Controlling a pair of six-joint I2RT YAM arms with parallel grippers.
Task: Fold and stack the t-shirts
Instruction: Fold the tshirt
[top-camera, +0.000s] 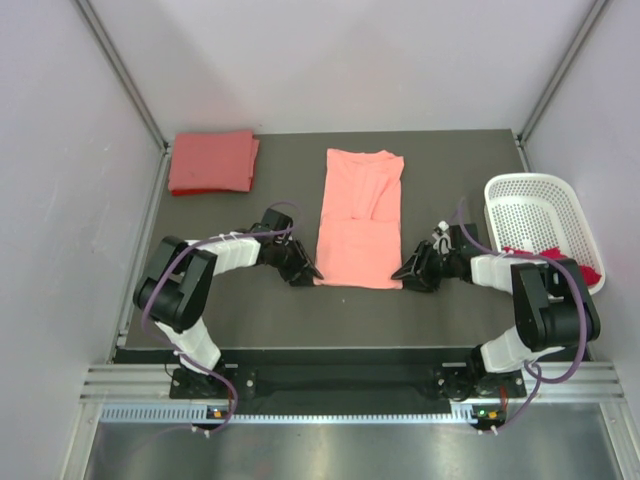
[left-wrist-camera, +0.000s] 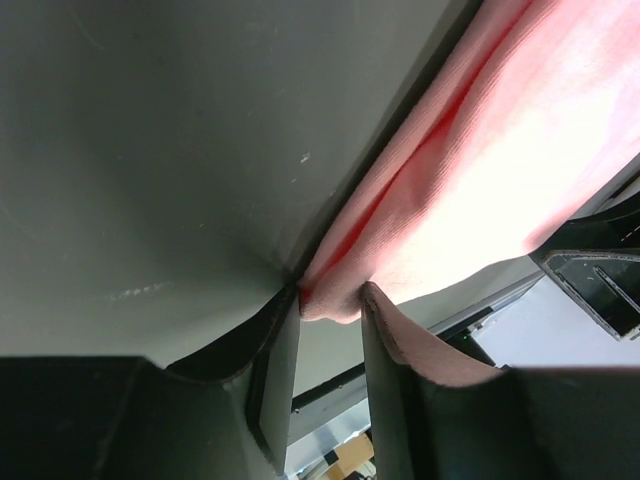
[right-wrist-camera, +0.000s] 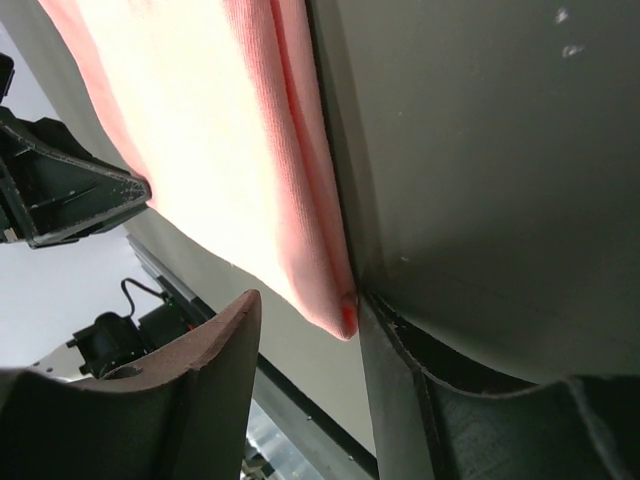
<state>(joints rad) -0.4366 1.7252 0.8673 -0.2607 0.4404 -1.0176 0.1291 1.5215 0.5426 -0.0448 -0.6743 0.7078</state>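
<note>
The salmon-pink t-shirt (top-camera: 360, 215) lies mid-table, folded into a long strip. My left gripper (top-camera: 308, 272) sits at its near left corner. In the left wrist view the gripper (left-wrist-camera: 330, 290) has that corner of the shirt (left-wrist-camera: 480, 170) loosely between its narrowly parted fingers, one finger on the table. My right gripper (top-camera: 405, 272) is at the near right corner. In the right wrist view it (right-wrist-camera: 308, 300) stands open, and the shirt's corner (right-wrist-camera: 220, 130) touches only the finger against the table. A coral-red t-shirt (top-camera: 212, 162) lies folded at the far left.
A white perforated basket (top-camera: 530, 182) stands at the right edge, with a magenta-red t-shirt (top-camera: 590, 272) showing at its near end. The dark table (top-camera: 440, 170) is walled by white panels on three sides.
</note>
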